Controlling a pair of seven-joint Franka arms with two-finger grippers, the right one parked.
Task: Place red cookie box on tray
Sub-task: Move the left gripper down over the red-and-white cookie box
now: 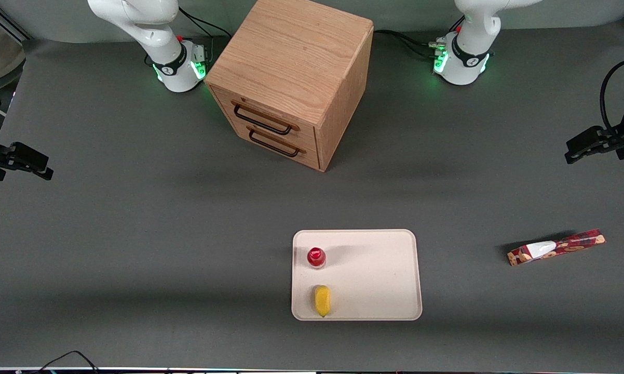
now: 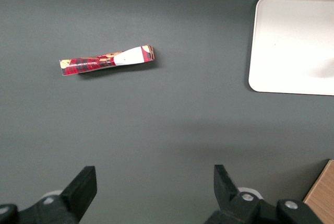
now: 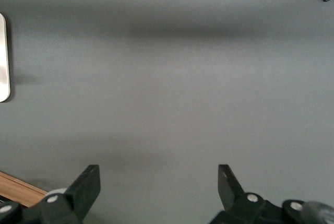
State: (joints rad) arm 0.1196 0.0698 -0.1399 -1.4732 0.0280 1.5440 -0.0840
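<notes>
The red cookie box [image 1: 556, 248] [image 2: 107, 60] lies flat on the grey table, apart from the tray and toward the working arm's end. It is a long, narrow dark-red carton with cookie pictures and a white patch. The cream tray [image 1: 374, 275] [image 2: 292, 46] sits near the table's front edge. My gripper [image 1: 577, 148] [image 2: 153, 182] hangs above the table, farther from the front camera than the box and well clear of it. It is open and holds nothing.
A small red-capped bottle [image 1: 316, 257] and a yellow item [image 1: 322, 300] rest on the tray's side nearer the parked arm. A wooden two-drawer cabinet [image 1: 291, 78] [image 2: 321, 192] stands between the arm bases.
</notes>
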